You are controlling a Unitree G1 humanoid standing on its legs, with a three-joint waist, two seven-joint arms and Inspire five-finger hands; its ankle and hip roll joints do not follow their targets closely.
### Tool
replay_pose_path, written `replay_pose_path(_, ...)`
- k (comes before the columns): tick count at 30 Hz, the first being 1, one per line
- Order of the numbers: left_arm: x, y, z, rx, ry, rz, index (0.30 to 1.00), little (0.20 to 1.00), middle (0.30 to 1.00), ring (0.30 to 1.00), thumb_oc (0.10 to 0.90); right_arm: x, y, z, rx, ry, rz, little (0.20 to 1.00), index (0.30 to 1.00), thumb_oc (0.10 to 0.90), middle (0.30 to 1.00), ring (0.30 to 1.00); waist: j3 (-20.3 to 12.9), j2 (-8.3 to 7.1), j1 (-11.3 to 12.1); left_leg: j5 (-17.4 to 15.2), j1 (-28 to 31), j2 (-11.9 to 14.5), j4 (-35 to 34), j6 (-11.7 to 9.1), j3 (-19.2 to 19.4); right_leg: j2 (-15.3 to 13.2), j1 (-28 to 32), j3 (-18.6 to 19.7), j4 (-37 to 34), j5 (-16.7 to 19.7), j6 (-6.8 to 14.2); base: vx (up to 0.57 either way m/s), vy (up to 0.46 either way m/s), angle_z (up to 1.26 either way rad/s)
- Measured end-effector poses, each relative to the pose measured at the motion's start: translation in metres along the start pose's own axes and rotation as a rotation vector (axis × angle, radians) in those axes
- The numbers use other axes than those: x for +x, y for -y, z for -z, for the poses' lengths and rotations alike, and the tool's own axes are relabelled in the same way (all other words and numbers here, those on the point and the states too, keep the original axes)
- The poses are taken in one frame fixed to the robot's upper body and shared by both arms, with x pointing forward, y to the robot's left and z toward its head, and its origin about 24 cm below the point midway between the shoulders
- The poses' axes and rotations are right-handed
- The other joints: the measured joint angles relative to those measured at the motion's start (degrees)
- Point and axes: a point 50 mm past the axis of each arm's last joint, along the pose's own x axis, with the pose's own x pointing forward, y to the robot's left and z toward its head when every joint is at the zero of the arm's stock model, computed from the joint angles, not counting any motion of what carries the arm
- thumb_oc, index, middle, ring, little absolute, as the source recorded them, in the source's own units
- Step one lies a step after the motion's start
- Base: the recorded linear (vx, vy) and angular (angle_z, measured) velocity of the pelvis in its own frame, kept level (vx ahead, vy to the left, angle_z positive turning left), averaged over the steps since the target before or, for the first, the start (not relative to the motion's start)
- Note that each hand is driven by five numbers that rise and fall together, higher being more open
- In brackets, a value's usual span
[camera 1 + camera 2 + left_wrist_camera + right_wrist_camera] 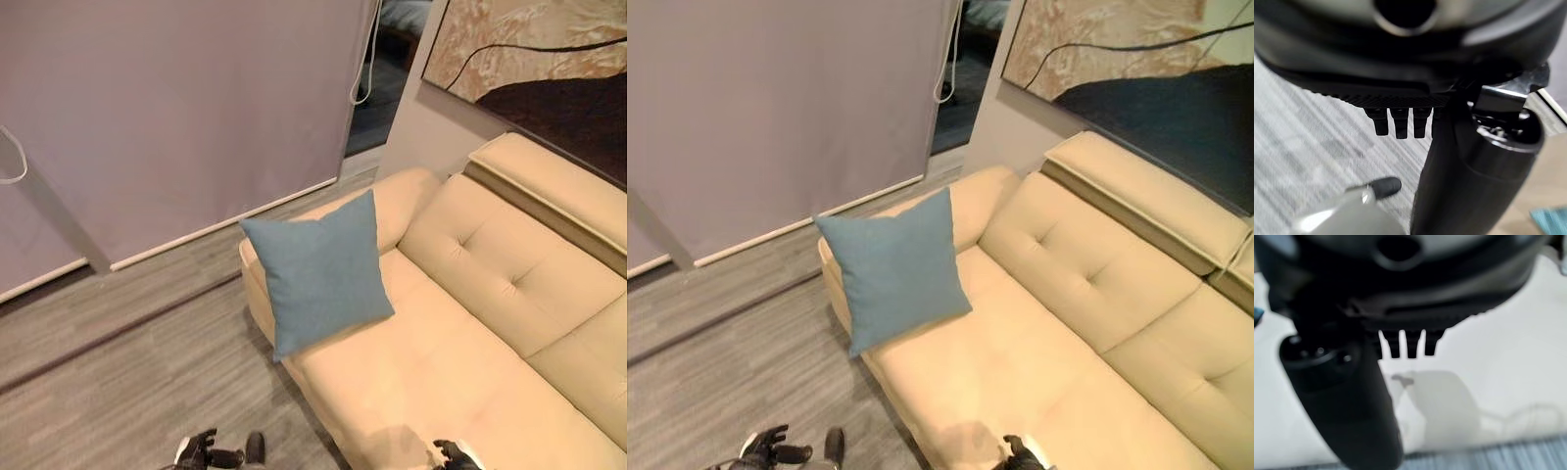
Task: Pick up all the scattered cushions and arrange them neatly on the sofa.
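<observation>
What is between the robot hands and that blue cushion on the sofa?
Nothing visible. The blue cushion leans on the sofa armrest; bare seat and floor separate it from the left robot hand and the right robot hand.

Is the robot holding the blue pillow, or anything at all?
No, nothing is held. The left hand and right hand are both open and empty. The blue cushion leans on the sofa by the armrest, away from both hands.

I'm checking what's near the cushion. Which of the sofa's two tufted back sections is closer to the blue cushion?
The back section by the rounded armrest, where the blue cushion leans. The other back section sits farther along the sofa.
</observation>
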Motion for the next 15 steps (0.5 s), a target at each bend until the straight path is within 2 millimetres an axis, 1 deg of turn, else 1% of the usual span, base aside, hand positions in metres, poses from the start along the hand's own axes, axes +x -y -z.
replay_pose_path(1,0.001,-0.002,-0.004,0.002,0.008,-0.004,0.900,0.900,0.900,0.900,0.800,-0.001,-0.004,0.002,0.003,-0.004,-0.010,0.900,0.900,0.800,0.900,0.900,-0.27,-0.42,0.08,-0.07,1.44,-1.55,-1.32,1.61,0.34,-1.83,-1.12,0.40,3.46,-1.08,1.55,0.18,0.225,-0.10)
replay_pose_path(2,0.001,-0.003,-0.004,0.003,0.009,-0.007,0.900,0.900,0.900,0.900,0.800,-0.001,-0.005,0.000,0.005,0.001,-0.013,0.900,0.900,0.800,0.900,0.900,-0.32,-0.38,0.10,-0.34,2.01,-2.01,-1.82,2.19,0.49,-2.40,-2.01,0.46,5.82,-1.58,2.26,0.16,0.212,-0.09)
replay_pose_path(3,0.002,-0.005,-0.006,0.004,0.013,-0.011,0.900,0.900,0.900,0.900,0.800,0.000,-0.005,-0.005,0.008,0.012,-0.012,0.900,0.900,0.800,0.900,0.900,-0.02,0.12,0.16,-0.57,2.71,-2.14,-2.35,2.82,0.72,-2.88,-3.49,0.56,10.08,-2.25,3.26,0.06,0.092,-0.10)
replay_pose_path(4,0.002,-0.005,-0.006,0.006,0.014,-0.011,0.900,0.900,0.900,0.900,0.800,0.001,-0.003,-0.010,0.009,0.025,-0.008,0.900,0.900,0.800,0.900,0.900,0.56,0.98,0.14,-0.75,3.76,-1.97,-2.80,3.56,0.81,-3.13,-6.05,0.60,16.25,-2.79,4.10,0.03,0.127,-0.07)
replay_pose_path(5,0.002,-0.006,-0.006,0.008,0.015,-0.013,0.900,0.900,0.900,0.900,0.800,0.001,-0.002,-0.015,0.011,0.038,-0.006,0.900,0.900,0.800,0.900,0.900,1.07,1.76,0.12,-0.87,4.62,-1.72,-3.01,3.76,0.83,-3.66,-9.20,0.54,22.95,-4.46,5.67,0.00,0.086,0.01)
replay_pose_path(6,0.003,-0.010,-0.013,0.008,0.036,-0.024,0.900,0.900,0.900,0.900,0.800,0.001,-0.003,-0.018,0.014,0.049,-0.008,0.900,0.900,0.800,0.900,0.900,1.30,2.08,0.06,-1.64,5.06,-2.26,-2.76,4.67,0.62,-4.01,-11.99,1.25,27.59,-3.51,7.36,0.05,0.141,0.02)
replay_pose_path(7,0.003,-0.014,-0.017,0.008,0.052,-0.033,0.900,0.900,0.900,0.900,0.800,0.002,-0.002,-0.023,0.015,0.062,-0.006,0.900,0.900,0.800,0.900,0.900,1.58,1.33,0.21,-2.12,5.17,-2.81,-2.25,5.32,0.80,-4.94,-14.72,2.28,32.96,-2.67,7.33,0.08,0.074,0.20)
replay_pose_path(8,0.004,-0.017,-0.023,0.012,0.073,-0.042,0.900,0.900,0.900,0.900,0.800,0.003,0.002,-0.031,0.024,0.092,0.011,0.900,0.900,0.800,0.900,0.900,2.23,1.98,0.00,-2.78,5.55,-2.78,-2.25,6.00,0.08,-5.58,-17.47,2.67,38.18,-3.59,8.23,0.13,0.077,0.07)
replay_pose_path(9,0.004,-0.018,-0.024,0.012,0.078,-0.050,0.900,0.900,0.900,0.900,0.800,0.003,0.005,-0.034,0.030,0.101,0.018,0.900,0.900,0.800,0.900,0.900,2.26,2.01,0.39,-2.89,6.38,-2.79,-3.12,6.25,0.36,-5.66,-18.60,2.58,37.55,-3.96,8.15,0.18,0.003,0.15)
replay_pose_path(10,0.004,-0.021,-0.023,0.004,0.076,-0.065,0.900,0.900,0.900,0.900,0.800,0.004,0.008,-0.041,0.033,0.123,0.025,0.900,0.900,0.800,0.900,0.900,2.35,2.12,0.22,-2.78,7.57,-2.85,-3.68,5.86,0.23,-5.48,-19.34,1.95,31.52,-3.91,8.19,0.18,-0.041,-0.06)
replay_pose_path(11,0.004,-0.021,-0.024,-0.003,0.076,-0.064,0.900,0.900,0.900,0.900,0.800,0.004,0.009,-0.044,0.035,0.132,0.026,0.900,0.900,0.800,0.900,0.900,2.39,2.18,0.22,-3.04,7.88,-2.85,-3.80,5.62,0.19,-5.08,-19.57,1.97,27.44,-3.76,7.94,0.15,-0.061,0.06)
replay_pose_path(12,0.004,-0.020,-0.025,-0.016,0.083,-0.064,0.900,0.900,0.900,0.900,0.800,0.004,0.009,-0.044,0.037,0.136,0.027,0.900,0.900,0.800,0.900,0.900,2.49,2.26,0.16,-3.16,8.00,-2.85,-3.81,5.35,0.08,-4.61,-19.91,1.92,21.93,-2.94,7.11,0.14,-0.086,0.11)
replay_pose_path(13,0.004,-0.023,-0.029,-0.047,0.092,-0.072,0.900,0.900,0.900,0.900,0.800,0.004,0.009,-0.046,0.042,0.150,0.026,0.900,0.900,0.800,0.900,0.900,2.01,1.24,0.06,-3.51,8.08,-3.17,-3.80,4.39,-0.15,-3.73,-19.02,1.73,11.66,3.08,6.48,0.14,-0.084,0.22)
replay_pose_path(14,0.003,-0.023,-0.030,-0.083,0.106,-0.077,0.900,0.900,0.900,0.900,0.800,0.004,0.008,-0.044,0.052,0.137,0.025,0.900,0.900,0.800,0.900,0.900,1.78,0.88,0.13,-3.79,8.54,-3.52,-3.81,3.95,-0.52,-3.73,-17.72,1.78,8.82,7.09,4.31,0.14,-0.094,0.19)
replay_pose_path(15,0.002,-0.019,-0.034,-0.116,0.134,-0.076,0.900,0.900,0.900,0.900,0.800,0.004,0.011,-0.044,0.069,0.134,0.033,0.900,0.900,0.800,0.900,0.900,1.97,1.35,0.17,-4.13,9.19,-3.03,-3.79,3.41,-0.93,-2.85,-15.99,1.55,6.44,8.81,2.78,0.09,-0.081,0.08)
